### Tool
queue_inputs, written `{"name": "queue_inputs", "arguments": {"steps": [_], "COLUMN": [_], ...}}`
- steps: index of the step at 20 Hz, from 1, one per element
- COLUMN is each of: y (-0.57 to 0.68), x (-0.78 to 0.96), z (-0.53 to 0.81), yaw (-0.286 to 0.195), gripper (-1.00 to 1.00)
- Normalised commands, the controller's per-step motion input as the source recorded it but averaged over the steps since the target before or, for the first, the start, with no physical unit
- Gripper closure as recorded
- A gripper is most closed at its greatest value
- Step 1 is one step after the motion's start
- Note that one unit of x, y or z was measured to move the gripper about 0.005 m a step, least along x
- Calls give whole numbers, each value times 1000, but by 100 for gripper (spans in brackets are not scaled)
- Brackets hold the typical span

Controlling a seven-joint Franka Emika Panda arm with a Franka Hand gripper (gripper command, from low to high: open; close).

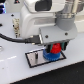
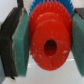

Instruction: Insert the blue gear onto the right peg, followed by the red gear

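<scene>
While the wrist view fills with the chunky red toothed plastic gear point(image 2: 46, 44), I see the gripper point(image 2: 44, 42) pinching it between two teal, rubbery flat pads point(image 2: 21, 42). At twelve o'clock behind it peeks the wider blue toothed plastic gear point(image 2: 44, 10). Both sit over the black-rimmed grey rectangular plate point(image 1: 34, 58) on the white table point(image 1: 15, 72).

One red gear point(image 2: 49, 46), one blue gear point(image 2: 47, 11), one grey plate point(image 1: 34, 58)

You'll find no readable text, label, brand, number or sign on anything in either view at this resolution.
</scene>
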Motion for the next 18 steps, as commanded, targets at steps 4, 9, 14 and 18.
{"name": "queue_inputs", "arguments": {"steps": [4,9,14,18], "y": [-130,-176,-66,-116], "x": [11,7,0,-11], "z": [25,9,151,238], "yaw": [0,0,0,0], "gripper": [100,100,100,100]}}
